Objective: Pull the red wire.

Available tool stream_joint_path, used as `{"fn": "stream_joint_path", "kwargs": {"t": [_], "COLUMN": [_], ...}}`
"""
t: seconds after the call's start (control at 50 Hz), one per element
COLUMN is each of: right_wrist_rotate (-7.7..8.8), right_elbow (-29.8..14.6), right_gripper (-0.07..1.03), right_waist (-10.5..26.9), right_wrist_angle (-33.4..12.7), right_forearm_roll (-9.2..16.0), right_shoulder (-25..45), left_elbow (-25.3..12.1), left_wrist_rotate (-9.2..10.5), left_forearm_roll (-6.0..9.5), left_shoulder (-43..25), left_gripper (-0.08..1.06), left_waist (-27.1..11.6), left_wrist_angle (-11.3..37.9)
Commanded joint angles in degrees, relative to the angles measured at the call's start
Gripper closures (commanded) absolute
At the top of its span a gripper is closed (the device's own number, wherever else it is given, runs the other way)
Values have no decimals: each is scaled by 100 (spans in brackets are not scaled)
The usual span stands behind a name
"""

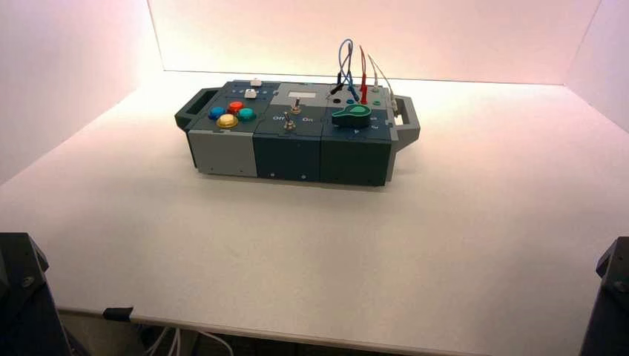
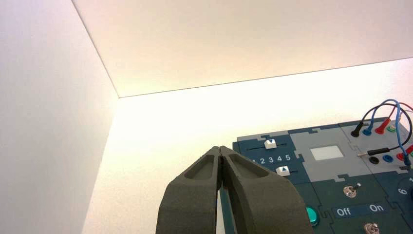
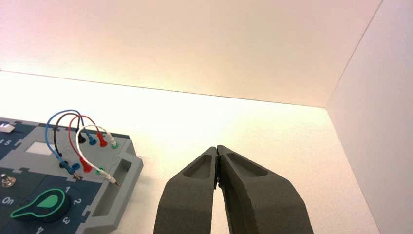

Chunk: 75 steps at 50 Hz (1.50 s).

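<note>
- Dark right pincer (image 3: 217, 152), tips pressed together, hangs over the counter (image 1: 445, 245) well apart from the box (image 1: 297, 141); left pincer (image 2: 220, 152) likewise shut.
- Red wire (image 3: 86, 167) sits plugged among leads at the box's far right corner.
- Best grip: open first, pinch the plug, pull straight out.

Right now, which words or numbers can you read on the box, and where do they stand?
"Off" and "On": beside the toggle switch.
"1 2 3 4 5": between the two sliders, the 1 half hidden.
"1", "2", "3", "4": around the green knob.
"6": near the knob.
</note>
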<state>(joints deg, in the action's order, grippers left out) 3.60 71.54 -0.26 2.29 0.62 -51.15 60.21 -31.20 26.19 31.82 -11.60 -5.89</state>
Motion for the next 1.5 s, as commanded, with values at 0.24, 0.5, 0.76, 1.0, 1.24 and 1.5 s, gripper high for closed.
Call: {"fn": "stream_joint_path", "kwargs": {"t": [0.24,0.5,0.76,1.0,1.24,1.5], "right_wrist_rotate": [-26,-35,-35,-26,-35,-9], "right_elbow": [-132,-290,-800,-1644,-2039,-2153], "right_gripper": [98,98,98,98,98,98], "right_waist": [-26,-26,255,879,932,932], "right_wrist_angle": [-18,-501,-914,-2364,-3243,-3243], "right_forearm_roll": [18,53,105,97,123,369], "right_shoulder": [-62,-53,-141,167,343,773], "left_elbow": [-70,-79,-185,-396,-598,-729], "left_wrist_rotate": [-9,-18,-26,-35,-44,-615], "left_forearm_roll": [-9,-9,-9,-9,-9,-9], "left_shoulder": [123,255,316,422,343,141], "left_gripper": [100,100,100,100,100,100], "left_waist": [-26,-44,-352,-598,-606,-721], "left_wrist_angle": [-97,-88,105,800,1354,1696]}}
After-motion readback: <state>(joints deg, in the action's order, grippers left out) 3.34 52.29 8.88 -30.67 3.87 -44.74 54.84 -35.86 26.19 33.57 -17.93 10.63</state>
